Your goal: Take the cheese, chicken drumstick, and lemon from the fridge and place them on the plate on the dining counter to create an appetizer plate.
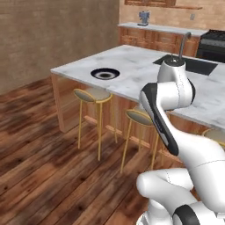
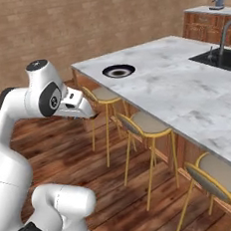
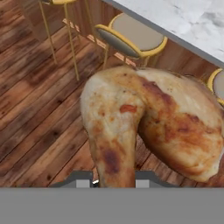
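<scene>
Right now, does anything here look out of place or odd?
One thing: a chicken drumstick hangs in the gripper above the wooden floor beside the stools, not on the plate, which sits bare on the dining counter. Nothing looks spilled or damaged.

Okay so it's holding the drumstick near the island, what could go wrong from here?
The chicken drumstick hangs in the gripper over bare wooden floor, pinched at its narrow end, so a slip would probably drop it there. The plate sits near the stool-side edge of the dining counter. The stools along the counter edge could be bumped.
</scene>
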